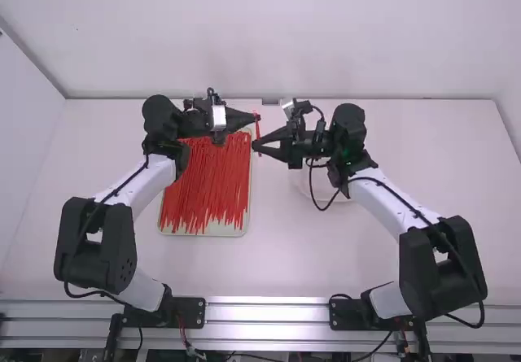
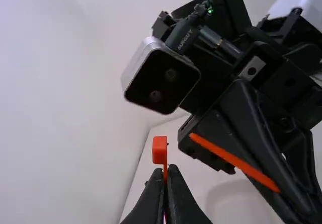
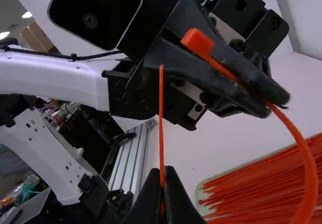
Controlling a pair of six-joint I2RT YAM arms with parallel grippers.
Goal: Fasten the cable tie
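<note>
Pinching tie (image 1: 258,131) head in left tool (image 1: 251,119), tail in right tool (image 1: 259,145); both clenched, by tray (image 1: 203,232) far-right corner.

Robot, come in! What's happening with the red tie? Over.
Left gripper shut on cable tie head end. Right gripper shut on tail. Tail not yet in head. Path clear.

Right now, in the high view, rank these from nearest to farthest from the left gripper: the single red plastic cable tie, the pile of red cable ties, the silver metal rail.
1. single red plastic cable tie: clamped in the left gripper itself.
2. pile of red cable ties: spread just beside it, toward the left arm's base.
3. silver metal rail: farthest, along the view's bottom by the arm bases.
</note>
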